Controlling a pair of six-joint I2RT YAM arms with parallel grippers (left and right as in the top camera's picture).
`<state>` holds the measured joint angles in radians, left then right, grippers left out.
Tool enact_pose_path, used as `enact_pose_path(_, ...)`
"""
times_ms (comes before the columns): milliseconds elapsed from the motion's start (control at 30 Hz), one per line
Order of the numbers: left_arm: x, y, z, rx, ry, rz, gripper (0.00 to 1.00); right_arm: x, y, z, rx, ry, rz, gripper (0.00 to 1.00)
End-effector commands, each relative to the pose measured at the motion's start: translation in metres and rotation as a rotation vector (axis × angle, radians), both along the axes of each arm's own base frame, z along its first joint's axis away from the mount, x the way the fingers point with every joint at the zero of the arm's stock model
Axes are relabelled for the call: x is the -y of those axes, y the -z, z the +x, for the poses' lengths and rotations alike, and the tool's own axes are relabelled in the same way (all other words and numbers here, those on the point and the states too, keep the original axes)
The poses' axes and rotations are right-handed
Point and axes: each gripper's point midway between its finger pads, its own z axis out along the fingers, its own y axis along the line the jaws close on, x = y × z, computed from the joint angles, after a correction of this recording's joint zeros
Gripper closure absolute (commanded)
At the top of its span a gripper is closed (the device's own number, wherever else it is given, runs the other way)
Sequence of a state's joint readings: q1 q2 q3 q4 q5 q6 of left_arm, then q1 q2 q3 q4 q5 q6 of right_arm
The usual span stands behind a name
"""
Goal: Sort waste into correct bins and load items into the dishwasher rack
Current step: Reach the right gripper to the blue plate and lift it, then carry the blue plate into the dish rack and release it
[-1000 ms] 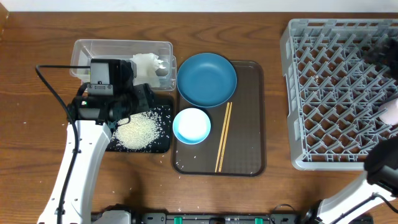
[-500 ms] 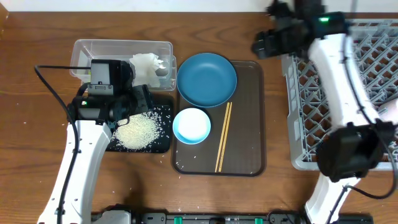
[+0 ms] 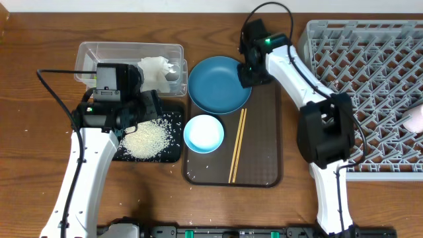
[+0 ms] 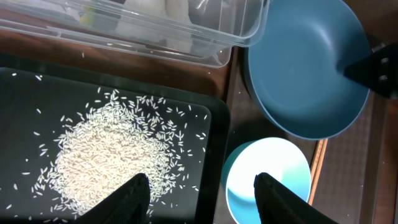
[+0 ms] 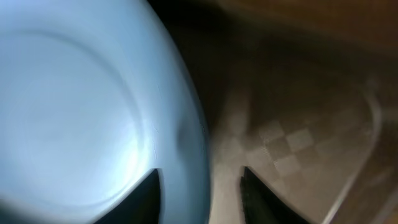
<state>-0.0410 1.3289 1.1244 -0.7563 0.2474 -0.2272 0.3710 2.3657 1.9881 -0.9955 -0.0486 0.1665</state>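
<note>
The round blue plate (image 3: 218,84) lies at the back of the brown tray (image 3: 261,145). My right gripper (image 3: 250,69) is at its right rim, jaws open and astride the edge: one finger over the plate (image 5: 74,112), the other over the tray (image 5: 298,143). The right wrist view is blurred. In front of the plate are the pale bowl (image 3: 203,133) and the chopsticks (image 3: 236,145). My left gripper (image 4: 205,194) hangs open and holds nothing, between the rice (image 4: 106,155) and the bowl (image 4: 267,180). The rice (image 3: 145,139) lies on the black tray (image 3: 170,156). A white tissue (image 3: 155,66) is in the clear tub (image 3: 125,49).
The grey dishwasher rack (image 3: 370,86) fills the right side, with a pinkish cup (image 3: 415,119) at its right edge. My right arm reaches from the front right, up across the rack's left side to the plate. Loose rice grains dot the black tray.
My right arm has swung left from the rack to the plate's right rim, and its jaws have narrowed. The left arm has not moved.
</note>
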Motion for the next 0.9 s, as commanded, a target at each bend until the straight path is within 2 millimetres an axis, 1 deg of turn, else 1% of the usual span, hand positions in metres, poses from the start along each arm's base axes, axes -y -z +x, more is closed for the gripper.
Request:
enact_pose_path(0,-0.003,-0.004,0.000,0.015,0.004,0.019,0.43,0.002,0.010,0.001,-0.007,0.039,-0.022,0.81)
enact_pose_path(33,-0.003,-0.004,0.000,0.015,0.004,0.019,0.43,0.003,0.010,0.001,-0.005,0.041,-0.022,0.86)
enact_pose_path(67,-0.003,-0.004,0.000,0.015,0.004,0.019,0.43,0.003,0.009,0.004,0.002,0.043,-0.019,0.89)
enact_pose_path(133,-0.003,-0.004,0.000,0.015,0.004,0.019,0.43,0.004,0.003,0.009,0.025,0.049,-0.010,0.92)
enact_pose_path(200,-0.003,-0.004,0.000,0.016,0.004,0.019,0.43,0.010,-0.009,0.017,0.059,0.063,-0.013,0.99)
enact_pose_path(233,-0.003,-0.004,0.000,0.016,0.004,0.019,0.43,0.014,-0.018,0.021,0.077,0.072,-0.012,0.99)
enact_pose_path(300,-0.003,-0.004,0.000,0.016,0.004,0.019,0.43,0.025,-0.040,0.031,0.126,0.093,-0.013,0.99)
enact_pose_path(367,-0.003,-0.004,0.000,0.016,0.004,0.019,0.43,0.041,-0.069,0.040,0.191,0.121,-0.016,0.99)
enact_pose_path(433,-0.003,-0.004,0.000,0.016,0.004,0.019,0.43,0.056,-0.103,0.047,0.267,0.110,-0.014,0.99)
enact_pose_path(467,-0.003,-0.004,0.000,0.016,0.004,0.019,0.43,0.067,-0.123,0.050,0.313,0.108,-0.023,0.99)
enact_pose_path(533,-0.003,-0.004,0.000,0.016,0.004,0.019,0.43,0.096,-0.161,0.055,0.408,0.132,-0.077,0.99)
enact_pose_path(567,-0.003,-0.004,0.001,0.016,0.004,0.019,0.43,0.112,-0.176,0.056,0.447,0.150,-0.111,0.99)
enact_pose_path(700,-0.003,-0.004,0.001,0.016,0.004,0.019,0.43,0.182,-0.243,0.060,0.618,0.209,-0.257,0.99)
enact_pose_path(733,-0.003,-0.004,0.001,0.016,0.004,0.019,0.43,0.195,-0.253,0.061,0.646,0.203,-0.286,0.99)
enact_pose_path(767,-0.003,-0.004,0.001,0.016,0.004,0.019,0.43,0.216,-0.268,0.062,0.683,0.191,-0.339,0.99)
enact_pose_path(867,-0.003,-0.004,0.001,0.016,0.004,0.019,0.43,0.266,-0.289,0.065,0.737,0.209,-0.463,0.99)
